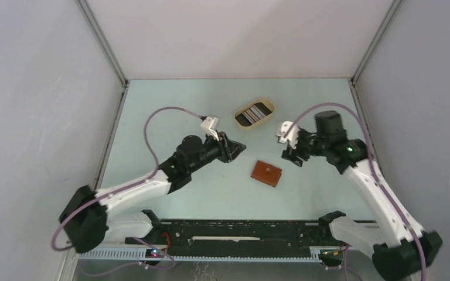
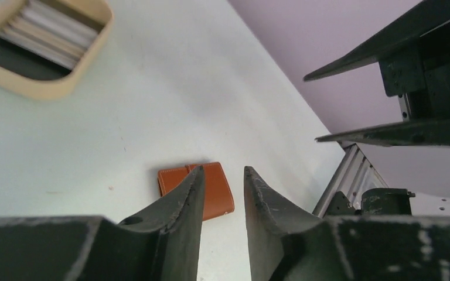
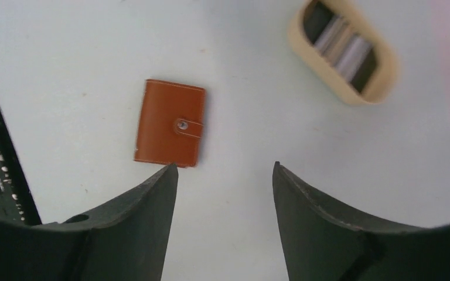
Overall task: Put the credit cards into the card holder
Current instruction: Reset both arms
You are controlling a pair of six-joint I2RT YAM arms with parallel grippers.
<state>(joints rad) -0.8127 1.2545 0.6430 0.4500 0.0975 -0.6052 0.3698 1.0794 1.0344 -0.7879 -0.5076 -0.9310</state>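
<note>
Two tools are hanging over the pale green desk [image 1: 211,193], neither gripping anything: the left tool [image 2: 222,171] is showing only a narrow gap between its fingers, while the right tool [image 3: 225,165] is standing clearly wider. Between them the card holder [image 1: 266,172] is lying closed and flat, its tab fastened. Farther back, the credit cards [image 1: 254,112] are sitting together inside a beige oval tray [image 1: 238,121].

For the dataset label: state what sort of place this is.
Probably a lab robot test cell: plain white walls with metal rails box in a pale green table, and a left arm and right arm are bolted at its near edge.
</note>
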